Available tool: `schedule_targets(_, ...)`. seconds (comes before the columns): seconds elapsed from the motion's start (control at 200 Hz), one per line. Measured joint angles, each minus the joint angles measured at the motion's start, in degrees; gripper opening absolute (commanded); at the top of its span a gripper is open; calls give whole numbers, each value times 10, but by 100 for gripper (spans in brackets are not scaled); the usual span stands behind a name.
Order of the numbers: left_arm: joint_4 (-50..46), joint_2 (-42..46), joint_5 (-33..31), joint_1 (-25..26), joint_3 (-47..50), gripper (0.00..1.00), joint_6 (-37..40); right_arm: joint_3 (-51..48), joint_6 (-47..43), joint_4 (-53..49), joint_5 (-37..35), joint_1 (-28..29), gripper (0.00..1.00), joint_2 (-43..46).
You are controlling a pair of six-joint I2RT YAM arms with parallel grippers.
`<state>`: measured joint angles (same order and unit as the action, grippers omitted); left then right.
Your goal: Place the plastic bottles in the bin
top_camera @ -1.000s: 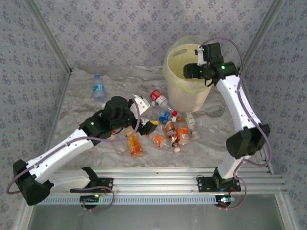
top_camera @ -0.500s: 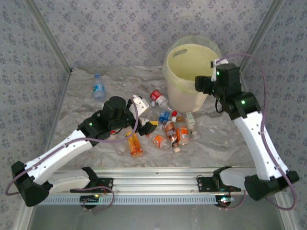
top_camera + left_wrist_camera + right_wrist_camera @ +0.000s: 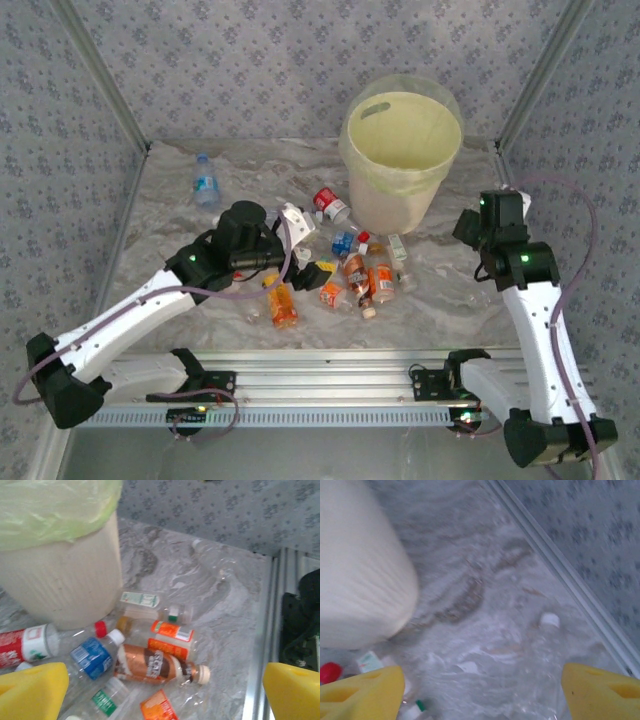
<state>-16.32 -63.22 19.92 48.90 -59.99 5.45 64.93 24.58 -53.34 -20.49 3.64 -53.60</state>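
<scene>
The bin (image 3: 402,150) is a big pale-yellow bucket with a bag liner, standing at the back of the table. Several plastic bottles (image 3: 352,272) lie in a heap in front of it, and one with a blue label (image 3: 205,183) lies far left. My left gripper (image 3: 308,243) hangs open over the heap. Below its spread yellow pads (image 3: 32,690) lie a brown-label bottle (image 3: 155,665), a blue-label one (image 3: 92,657) and an orange-label one (image 3: 172,639). My right gripper (image 3: 487,222) is open, right of the bin (image 3: 360,580), above a clear white-capped bottle (image 3: 545,650).
Patterned walls with metal rails (image 3: 560,565) close the table at the back and sides. An aluminium rail (image 3: 330,365) runs along the near edge by the arm bases. A red-label bottle (image 3: 328,203) lies against the bin's left foot.
My right arm has pulled back from over the bin and moved over the table on its right, its jaws wider. The left arm has hardly moved.
</scene>
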Motion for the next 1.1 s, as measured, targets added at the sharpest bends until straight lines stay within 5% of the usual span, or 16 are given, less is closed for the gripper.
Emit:
schedule_targets(0.465,61,-35,69,34,31,100,-47,-176,38,59,36,-169,95,-12)
schedule_targets(1.099,59,-57,62,34,32,100,-45,-235,44,173,113,-228,94,-112)
